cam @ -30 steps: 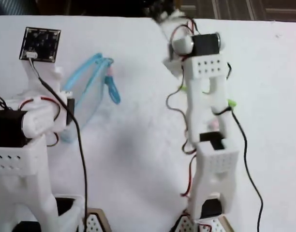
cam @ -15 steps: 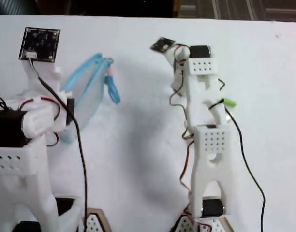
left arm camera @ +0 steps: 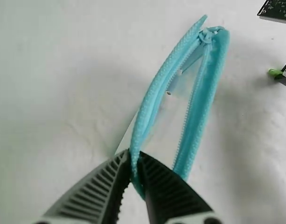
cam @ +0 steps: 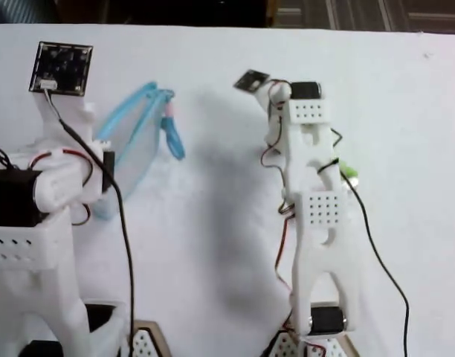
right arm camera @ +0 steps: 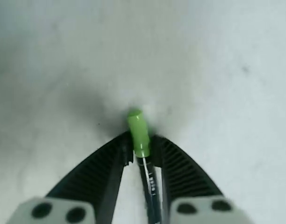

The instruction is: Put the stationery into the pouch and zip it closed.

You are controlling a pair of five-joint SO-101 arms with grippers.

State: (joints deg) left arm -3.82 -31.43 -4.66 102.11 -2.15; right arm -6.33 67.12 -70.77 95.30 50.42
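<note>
A clear pouch with a light blue zipper (cam: 134, 145) stands open on the white table beside the left arm. My left gripper (left arm camera: 135, 175) is shut on one zipper edge of the pouch (left arm camera: 180, 102), holding the mouth apart. My right gripper (right arm camera: 142, 154) is shut on a dark pen with a green cap (right arm camera: 139, 130), close over the table. In the high view the pen's green tip (cam: 349, 171) pokes out beside the right arm, right of the pouch. A pink item (cam: 168, 111) shows at the pouch's mouth.
The pouch's blue loop strap (cam: 175, 141) lies on the table toward the middle. The right arm's camera board (left arm camera: 276, 9) and the pen's green tip (left arm camera: 274, 73) show beyond the pouch in the left wrist view. Bare white table (cam: 213, 223) lies between the arms.
The right arm has drawn back from the far edge and folded lower toward its base, closing its gripper on the green-capped pen. The left arm and pouch have stayed still.
</note>
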